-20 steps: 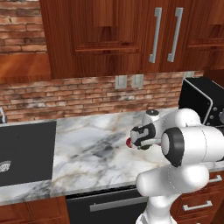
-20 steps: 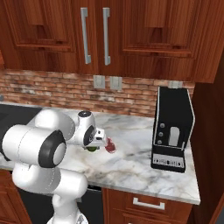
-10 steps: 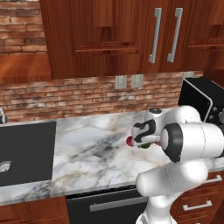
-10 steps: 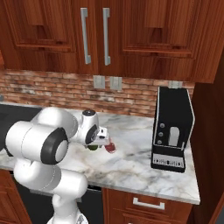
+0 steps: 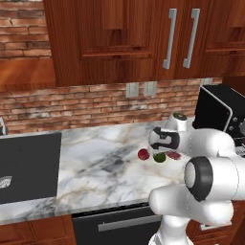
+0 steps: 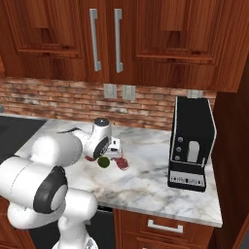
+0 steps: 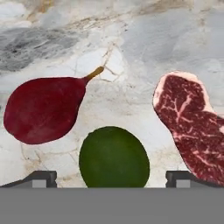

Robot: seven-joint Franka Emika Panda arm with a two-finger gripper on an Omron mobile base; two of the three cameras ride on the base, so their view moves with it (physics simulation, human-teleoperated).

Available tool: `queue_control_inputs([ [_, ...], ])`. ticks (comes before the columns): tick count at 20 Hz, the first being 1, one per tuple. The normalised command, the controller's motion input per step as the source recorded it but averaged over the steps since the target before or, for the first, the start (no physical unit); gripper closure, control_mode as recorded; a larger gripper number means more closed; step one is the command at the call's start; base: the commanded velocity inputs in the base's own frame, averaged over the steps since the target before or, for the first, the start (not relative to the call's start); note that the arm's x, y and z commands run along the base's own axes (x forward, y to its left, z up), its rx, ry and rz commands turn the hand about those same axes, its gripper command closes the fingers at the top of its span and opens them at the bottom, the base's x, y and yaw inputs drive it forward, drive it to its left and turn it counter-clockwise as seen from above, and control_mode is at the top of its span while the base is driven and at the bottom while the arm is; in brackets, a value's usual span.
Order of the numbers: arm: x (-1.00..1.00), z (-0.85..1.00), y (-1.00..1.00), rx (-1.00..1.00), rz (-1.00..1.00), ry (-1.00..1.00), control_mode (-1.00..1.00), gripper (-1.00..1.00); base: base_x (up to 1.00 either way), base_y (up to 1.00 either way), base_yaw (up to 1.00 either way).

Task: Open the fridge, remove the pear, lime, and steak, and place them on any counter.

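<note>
Item: dark green round lime (image 7: 114,156). It was seen at the bottom centre of the hand view, resting on the white and grey veined marble counter (image 7: 65,39), directly between the two dark finger tips. Its placement, grouped with the other fruit and the meat, was judged to follow from the task: each item was to be set on a counter.

Item: dark red pear with a short brown stem (image 7: 43,108). It was seen lying on its side at the left of the hand view, just beside the lime and apart from it.

Item: flat reddish-pink steak with lighter marbling (image 7: 190,124). It was seen lying flat at the right of the hand view, near the lime, with no contact made out.

In the left base view the three were seen at centre right, close together on the marble.

Item: two-finger gripper (image 7: 111,178). The jaws were seen spread wide, one tip either side of the lime; nothing was held. Whether the tips touched the lime could not be told.

Item: black coffee machine (image 6: 190,142), at the right of the right base view, well apart from the group.
</note>
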Motion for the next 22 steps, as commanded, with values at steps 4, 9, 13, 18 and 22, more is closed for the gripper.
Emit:
queue_control_inputs([
  [4,-0.26,0.78,0.06,0.05,0.00,-0.07,-1.00,-1.00,0.00,0.00,0.00],
  [9,-0.44,0.86,0.00,0.05,0.00,-0.07,-1.00,-1.00,0.00,0.00,0.00],
  [13,-0.71,0.72,0.00,0.03,0.00,-0.10,-1.00,-1.00,0.00,0.00,0.00],
  [18,-0.77,0.78,0.00,0.05,0.00,-0.17,-1.00,-1.00,0.00,0.00,0.00],
  [22,-0.69,1.00,0.00,0.05,0.00,-0.18,-1.00,-1.00,0.00,0.00,0.00],
])
